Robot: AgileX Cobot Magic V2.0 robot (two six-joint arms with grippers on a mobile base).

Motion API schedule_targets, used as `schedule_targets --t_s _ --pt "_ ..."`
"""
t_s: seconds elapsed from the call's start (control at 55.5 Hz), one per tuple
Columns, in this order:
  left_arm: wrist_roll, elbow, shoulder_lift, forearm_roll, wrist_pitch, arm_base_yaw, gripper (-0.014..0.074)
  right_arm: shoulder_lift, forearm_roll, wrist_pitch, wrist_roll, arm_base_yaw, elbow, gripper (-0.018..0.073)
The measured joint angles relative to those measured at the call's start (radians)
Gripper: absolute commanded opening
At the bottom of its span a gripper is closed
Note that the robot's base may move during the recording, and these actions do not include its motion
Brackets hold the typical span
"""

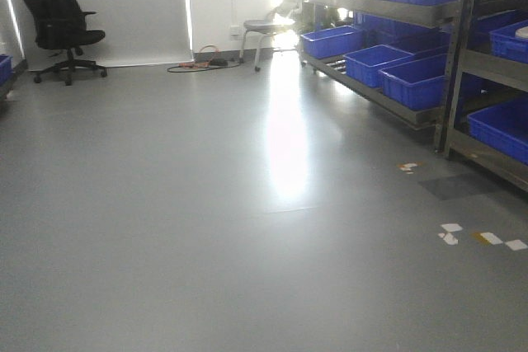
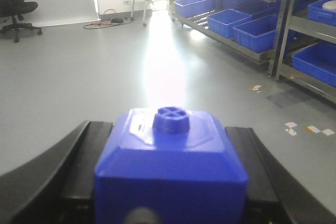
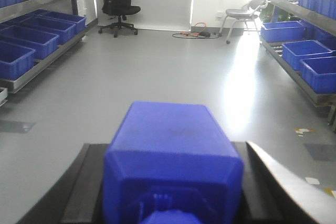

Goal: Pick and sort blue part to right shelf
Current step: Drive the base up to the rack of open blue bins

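In the left wrist view a blue part (image 2: 170, 166), a blocky piece with a round knob on its end, sits clamped between the black fingers (image 2: 79, 166) of my left gripper (image 2: 170, 174). My right gripper (image 3: 172, 179) is likewise shut on a second blue part (image 3: 173, 161), a box-shaped piece seen from its knobbed end. The right shelf (image 1: 412, 39) stands along the right side of the room, a metal rack carrying large blue bins (image 1: 417, 80); it also shows in the left wrist view (image 2: 247, 24) and the right wrist view (image 3: 310, 61). Neither gripper appears in the front view.
Grey floor (image 1: 206, 204) stretches ahead with strong window glare. A black office chair (image 1: 58, 18) stands far left, a grey chair (image 1: 268, 26) and cables (image 1: 202, 63) by the back wall. Another rack of blue bins (image 3: 31, 40) lines the left side. Tape marks (image 1: 483, 238) dot the floor.
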Motion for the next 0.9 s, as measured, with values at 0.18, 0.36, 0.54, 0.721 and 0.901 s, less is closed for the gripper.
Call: schedule_targets --t_s 0.18,0.36,0.54,0.721,0.901 --pt "0.000 0.000 0.000 0.000 0.000 0.000 0.0332 0.000 0.000 0.000 0.000 0.002 0.000 0.0185" --pt "0.000 0.000 0.000 0.000 0.000 0.000 0.0332 0.000 0.000 0.000 0.000 0.002 0.000 0.0185" --pt "0.000 0.000 0.000 0.000 0.000 0.000 0.0332 0.000 0.000 0.000 0.000 0.002 0.000 0.0185" --pt "0.000 0.000 0.000 0.000 0.000 0.000 0.0332 0.000 0.000 0.000 0.000 0.002 0.000 0.0185" --pt "0.000 0.000 0.000 0.000 0.000 0.000 0.0332 0.000 0.000 0.000 0.000 0.002 0.000 0.0185"
